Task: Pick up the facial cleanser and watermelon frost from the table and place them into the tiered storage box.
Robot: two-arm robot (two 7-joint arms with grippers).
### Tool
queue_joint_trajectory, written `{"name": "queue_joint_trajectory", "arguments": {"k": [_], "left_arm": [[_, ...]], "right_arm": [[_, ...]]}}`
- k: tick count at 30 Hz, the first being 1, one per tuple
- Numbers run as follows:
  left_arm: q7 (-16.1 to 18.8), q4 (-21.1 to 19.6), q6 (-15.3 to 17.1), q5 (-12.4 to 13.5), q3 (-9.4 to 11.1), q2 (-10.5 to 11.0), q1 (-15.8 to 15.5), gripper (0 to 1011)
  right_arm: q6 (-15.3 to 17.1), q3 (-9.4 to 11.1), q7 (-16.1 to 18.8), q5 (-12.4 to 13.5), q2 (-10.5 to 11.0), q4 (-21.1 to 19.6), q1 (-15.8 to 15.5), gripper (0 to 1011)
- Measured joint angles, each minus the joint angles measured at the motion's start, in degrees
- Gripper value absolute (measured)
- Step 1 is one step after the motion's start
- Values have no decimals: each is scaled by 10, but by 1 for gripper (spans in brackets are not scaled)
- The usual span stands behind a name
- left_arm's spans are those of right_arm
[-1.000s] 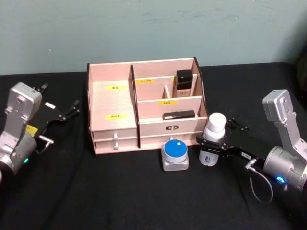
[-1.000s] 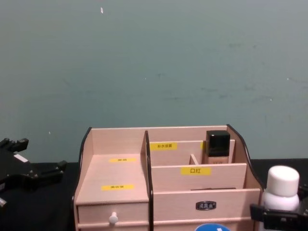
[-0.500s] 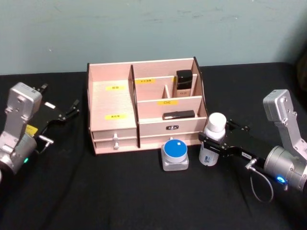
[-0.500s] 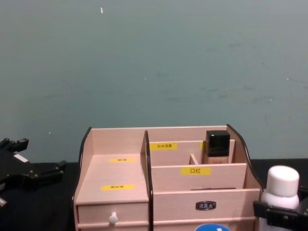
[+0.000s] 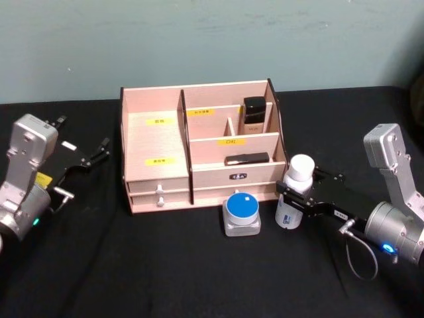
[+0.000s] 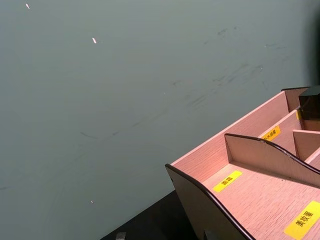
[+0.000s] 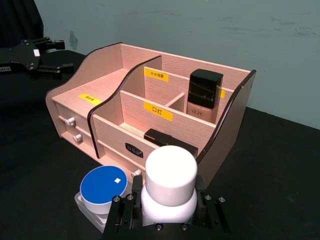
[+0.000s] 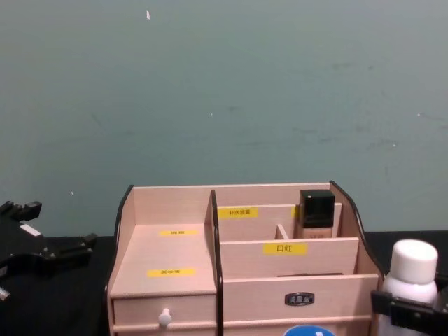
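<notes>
Right hand came in from the desk's right side. Its fingers were clamped on the facial cleanser, one each side of the body, just below the rounded white cap. The bottle stood upright, just off the front right corner of the tiered storage box, outside it and close to the dark-edged side wall. Couldn't tell if its base touched the desk.

Right wrist view, same grip: white cap up btwn the two black fingers, w/ the box straight beyond it.

Watermelon frost sat on the desk, blue lid up, directly in front of the box's lower right drawers. It was just to the left of the cleanser, near it but apart, and no hand was on it.

The box stood mid-desk w/ its back to the green wall. Its left half was a wide stepped section w/ two yellow labels, and two small drawers w/ white knobs below. Its right half was split into tiers. A beige bottle w/ black cap stood in the rear right compt., and a flat dark item lay in the lower tier in front.

Left hand hung over the desk well to the left of the box, fingers apart, holding nothing.
</notes>
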Motion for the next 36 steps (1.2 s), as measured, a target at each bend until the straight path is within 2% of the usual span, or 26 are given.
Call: {"name": "queue_joint_trajectory", "arguments": {"k": [18,30,36], "left_arm": [[0,0,0,0,0,0,0,1009],[0,0,0,0,0,0,0,1010],[0,0,0,0,0,0,0,1010]], "right_arm": [[0,4,-1,3,0,-5,-3,601],[5,12,-2,1,10,-61,-4,601],[13,4,7,4,9,-83,16,601]]}}
